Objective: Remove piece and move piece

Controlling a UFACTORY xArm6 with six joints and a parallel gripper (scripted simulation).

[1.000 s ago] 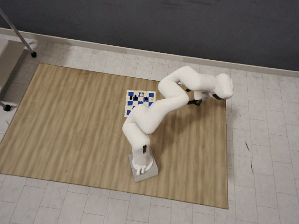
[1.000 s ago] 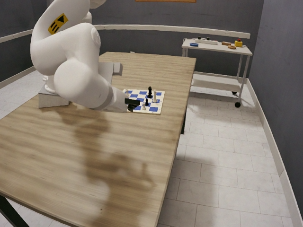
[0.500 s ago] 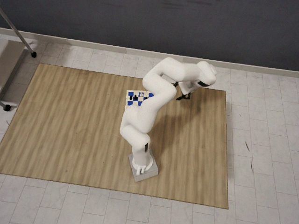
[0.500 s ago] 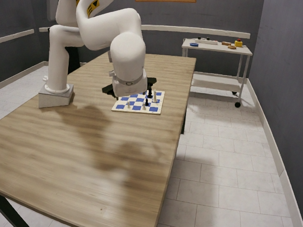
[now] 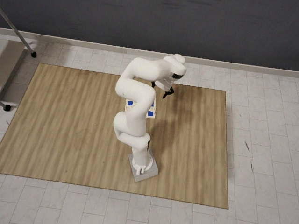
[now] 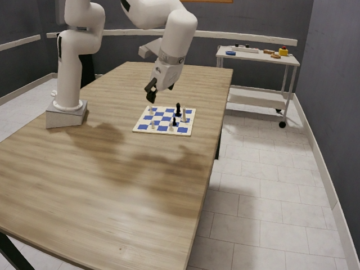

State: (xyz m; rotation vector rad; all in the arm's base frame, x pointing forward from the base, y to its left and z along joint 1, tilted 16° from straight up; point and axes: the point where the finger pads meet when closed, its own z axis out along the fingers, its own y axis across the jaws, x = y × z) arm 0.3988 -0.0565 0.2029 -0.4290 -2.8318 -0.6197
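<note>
My black two-fingered gripper (image 6: 151, 93) hangs in the air with its fingers spread fully wide and nothing between them, up and to the left of the blue-and-cream checkered chessboard (image 6: 164, 121), just off its far-left corner. None of the task looks done to me: every piece I can make out is on the board, so the D5 piece and the B2 piece are both there, but the edge lettering is too small to read and I cannot say which piece is which.

The risk, as I judge it, is in the crowding. On the left of the board a small white pawn (image 6: 151, 109) sits at the far corner and another small white pawn (image 6: 152, 124) nearer the front, well apart. Right of the board's middle, a tall black piece (image 6: 178, 109), a small black pawn (image 6: 174, 121) and a tall white piece (image 6: 184, 113) stand close together; wide-open fingers coming down there could knock a neighbour over or push it across a square line. Picking the wrong square is the other danger.

For room, the light wooden bench (image 6: 87, 174) runs wide to the left and front of the board. To the board's right the bench edge is near, so a piece stood there could go over
</note>
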